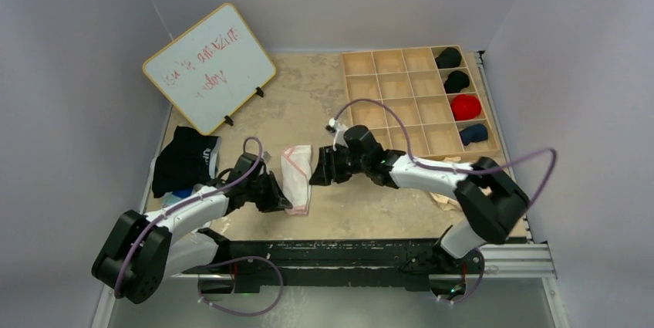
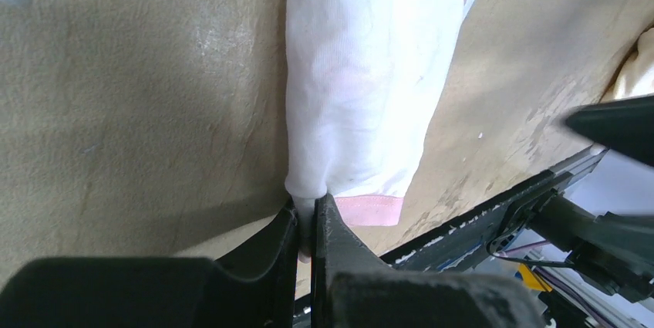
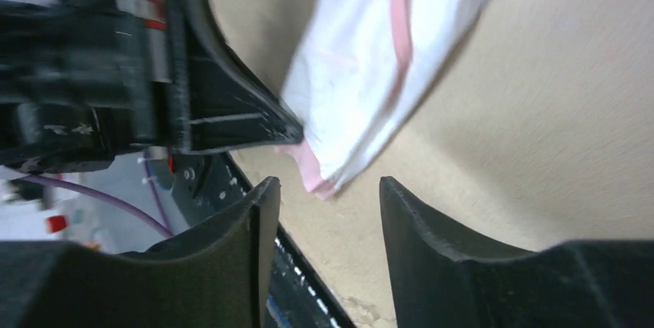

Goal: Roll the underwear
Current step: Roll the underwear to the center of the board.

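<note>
Two grippers face each other across one strip of cloth. Off to the left of the left gripper lies a heap of dark clothes. That gripper's fingers are pressed together on the near corner of the underwear, which is white with pink trim, and they pinch the fabric just beside its pink hem. From the pinch the underwear runs straight ahead of the fingers as a long folded band, flat on the table. The right gripper hovers just on the band's other side, its jaws apart with nothing between them. The pink corner lies just ahead of its fingertips. Behind the right arm stands a wooden tray, with rolled pieces in its rightmost column.
</note>
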Controlling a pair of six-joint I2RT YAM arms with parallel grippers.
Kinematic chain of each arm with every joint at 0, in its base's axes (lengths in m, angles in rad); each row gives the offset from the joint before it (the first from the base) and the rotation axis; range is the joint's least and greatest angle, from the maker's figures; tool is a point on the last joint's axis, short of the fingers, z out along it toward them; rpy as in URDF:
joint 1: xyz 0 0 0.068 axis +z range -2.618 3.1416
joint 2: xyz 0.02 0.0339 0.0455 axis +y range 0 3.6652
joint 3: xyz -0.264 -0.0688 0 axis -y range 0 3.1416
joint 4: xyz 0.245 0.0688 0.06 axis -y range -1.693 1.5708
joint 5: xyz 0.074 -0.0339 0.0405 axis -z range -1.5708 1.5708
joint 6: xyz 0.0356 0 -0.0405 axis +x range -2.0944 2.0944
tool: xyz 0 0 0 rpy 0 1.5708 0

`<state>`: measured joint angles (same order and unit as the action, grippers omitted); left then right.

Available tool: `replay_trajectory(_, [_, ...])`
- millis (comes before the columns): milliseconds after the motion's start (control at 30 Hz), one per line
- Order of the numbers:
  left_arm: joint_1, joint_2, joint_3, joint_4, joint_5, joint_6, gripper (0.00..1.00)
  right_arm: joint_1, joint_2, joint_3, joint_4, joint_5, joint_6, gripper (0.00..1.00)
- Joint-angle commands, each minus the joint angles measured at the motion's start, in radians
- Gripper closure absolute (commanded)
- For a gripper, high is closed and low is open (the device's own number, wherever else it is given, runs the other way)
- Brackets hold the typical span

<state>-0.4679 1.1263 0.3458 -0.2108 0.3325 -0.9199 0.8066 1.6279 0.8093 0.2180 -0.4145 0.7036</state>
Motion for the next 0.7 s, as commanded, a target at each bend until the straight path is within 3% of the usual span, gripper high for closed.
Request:
replay_trajectory(0, [-0.002,-0.024,0.029,-0.028,-0.024,0.039,1.00,-0.003,-0.203,0.015,-0.012,0.208,-0.315,0.41])
replay_trajectory(67, [-0.002,-0.027,0.029,-0.033,-0.025,0.042,1.00,-0.003,-0.276,0.009,-0.008,0.237,-0.386,0.29])
replay_trajectory(133, [-0.002,-0.030,0.030,-0.039,-0.027,0.041,1.00,-0.003,-0.338,0.003,-0.014,0.279,-0.406,0.03])
replay_trajectory(167, [-0.002,-0.031,0.030,-0.040,-0.027,0.041,1.00,-0.003,-0.366,-0.001,-0.011,0.293,-0.432,0.02])
replay_trajectory(300, [-0.002,-0.027,0.038,-0.039,-0.023,0.043,1.00,-0.004,-0.378,-0.058,0.105,0.363,-0.433,0.01])
replay_trajectory(433, [-0.002,-0.015,0.050,-0.045,-0.019,0.048,1.00,-0.002,-0.328,-0.103,0.229,0.200,-0.660,0.01])
replay_trajectory(533, [-0.002,-0.010,0.055,-0.048,-0.016,0.051,1.00,0.030,-0.310,-0.184,0.311,-0.034,-0.947,0.01])
replay_trajectory(667, [-0.001,-0.007,0.056,-0.054,-0.013,0.059,1.00,0.140,-0.258,-0.244,0.310,0.031,-1.356,0.06])
